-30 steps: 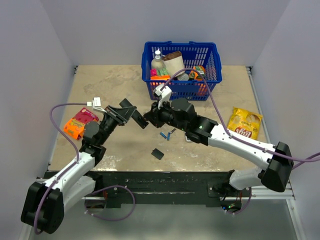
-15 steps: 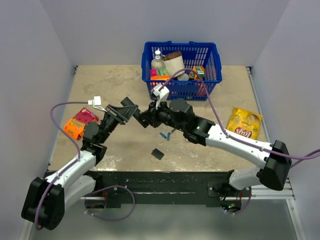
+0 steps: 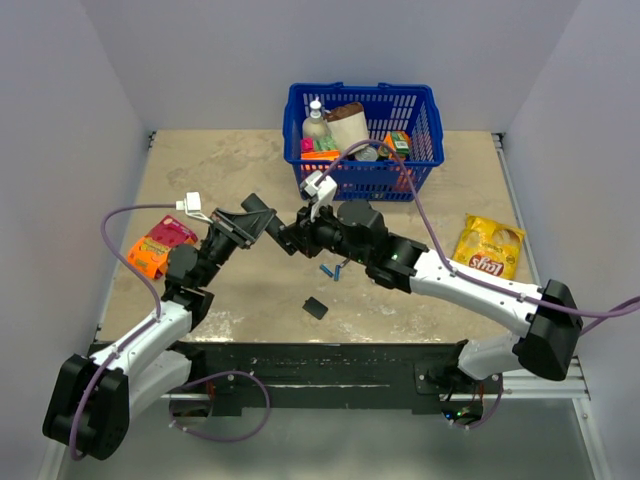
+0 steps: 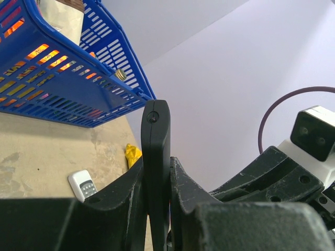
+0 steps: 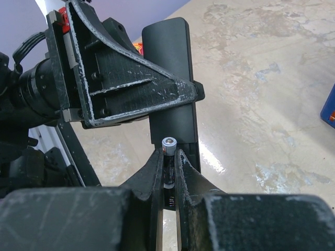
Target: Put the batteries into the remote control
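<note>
Both jaws pinching: right's battery point(image 5: 168, 162) seemingly parallel to left's remote control point(image 4: 156, 151), ends outward.

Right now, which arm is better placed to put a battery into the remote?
Right. The right end effector grips a battery close to the black remote, which the left end effector only holds.

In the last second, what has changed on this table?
The right gripper, pinching a battery, slid a little leftward toward the remote control held by the left gripper. Nothing grabbed or released. The loose batteries, back cover and basket stayed put.
</note>
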`<action>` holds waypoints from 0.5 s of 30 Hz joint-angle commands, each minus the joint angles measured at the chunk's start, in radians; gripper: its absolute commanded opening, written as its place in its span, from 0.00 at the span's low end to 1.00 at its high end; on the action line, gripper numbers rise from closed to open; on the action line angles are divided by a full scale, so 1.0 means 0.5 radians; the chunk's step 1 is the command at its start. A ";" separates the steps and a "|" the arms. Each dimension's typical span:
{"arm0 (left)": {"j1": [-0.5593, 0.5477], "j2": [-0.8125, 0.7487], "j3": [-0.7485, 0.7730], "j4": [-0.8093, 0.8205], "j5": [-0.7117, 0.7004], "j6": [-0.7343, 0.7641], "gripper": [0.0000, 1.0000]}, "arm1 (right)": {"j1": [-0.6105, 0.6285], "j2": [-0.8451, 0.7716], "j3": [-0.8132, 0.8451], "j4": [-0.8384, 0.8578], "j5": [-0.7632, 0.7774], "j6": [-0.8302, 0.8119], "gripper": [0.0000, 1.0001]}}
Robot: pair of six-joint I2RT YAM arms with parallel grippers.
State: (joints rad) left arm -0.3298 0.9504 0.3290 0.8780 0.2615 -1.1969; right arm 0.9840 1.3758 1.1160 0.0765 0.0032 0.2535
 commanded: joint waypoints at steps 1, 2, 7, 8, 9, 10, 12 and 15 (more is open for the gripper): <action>-0.006 -0.002 0.032 0.186 -0.008 -0.070 0.00 | 0.023 0.010 -0.020 0.086 -0.034 -0.047 0.03; -0.006 -0.005 0.029 0.186 -0.011 -0.073 0.00 | 0.026 0.016 -0.023 0.086 -0.034 -0.044 0.03; -0.006 -0.029 0.017 0.174 -0.023 -0.082 0.00 | 0.041 0.016 -0.038 0.096 -0.037 -0.062 0.03; -0.006 -0.029 0.017 0.174 -0.020 -0.082 0.00 | 0.048 0.019 -0.038 0.092 -0.028 -0.068 0.03; -0.006 -0.029 0.017 0.177 -0.020 -0.085 0.00 | 0.048 0.016 -0.038 0.086 -0.028 -0.074 0.04; -0.006 -0.029 0.014 0.174 -0.020 -0.085 0.00 | 0.051 0.016 -0.038 0.086 -0.028 -0.084 0.04; -0.006 -0.039 0.017 0.180 -0.020 -0.085 0.00 | 0.054 0.028 -0.029 0.071 -0.034 -0.087 0.04; -0.006 -0.039 0.014 0.177 -0.020 -0.085 0.00 | 0.060 0.034 -0.020 0.059 -0.062 -0.096 0.05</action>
State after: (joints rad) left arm -0.3298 0.9497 0.3290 0.8898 0.2600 -1.2198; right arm 0.9977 1.3853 1.1046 0.0845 0.0048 0.2245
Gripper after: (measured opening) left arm 0.229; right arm 0.101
